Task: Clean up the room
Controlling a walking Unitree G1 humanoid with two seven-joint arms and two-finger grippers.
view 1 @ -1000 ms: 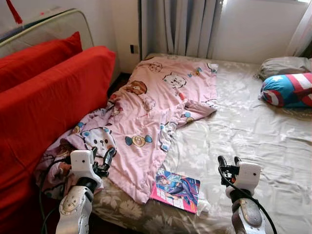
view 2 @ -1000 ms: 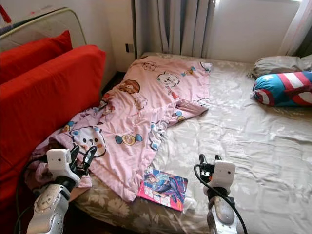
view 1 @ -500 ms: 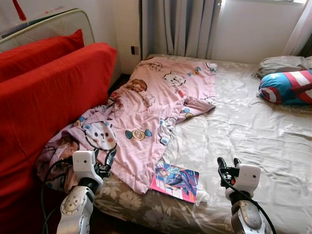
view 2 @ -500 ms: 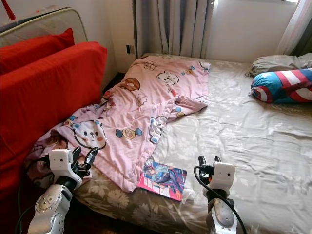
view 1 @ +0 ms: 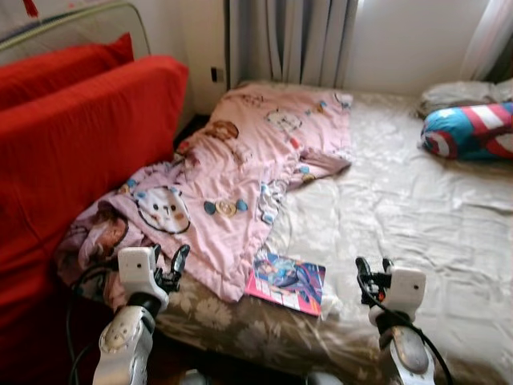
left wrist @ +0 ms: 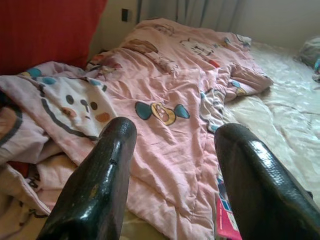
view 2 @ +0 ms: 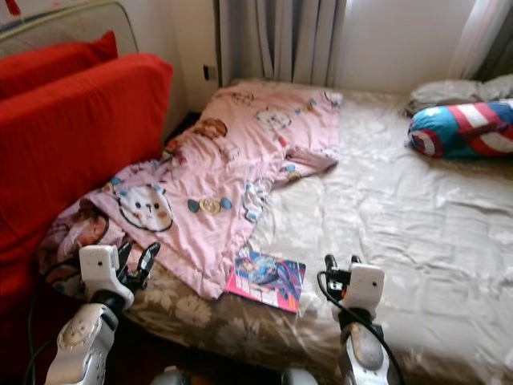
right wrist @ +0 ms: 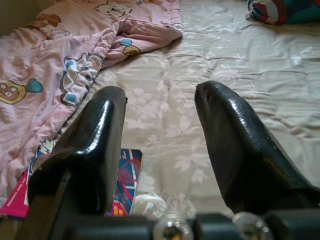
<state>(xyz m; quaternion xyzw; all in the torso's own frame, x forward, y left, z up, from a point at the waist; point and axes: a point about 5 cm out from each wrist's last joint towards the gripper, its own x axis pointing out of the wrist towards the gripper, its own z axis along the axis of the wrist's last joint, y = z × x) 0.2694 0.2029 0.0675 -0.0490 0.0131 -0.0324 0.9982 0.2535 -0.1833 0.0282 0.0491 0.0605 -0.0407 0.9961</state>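
Near the bed edge, both spread pincers, left and right, hover; blanket partly covers the book.

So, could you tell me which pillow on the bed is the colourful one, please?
The front pillow, blue with red and white stripes and a star. The grey pillow behind it is plain.

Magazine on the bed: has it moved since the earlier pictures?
No. The magazine still lies against the pink blanket at its lower edge; the camera shifted instead.
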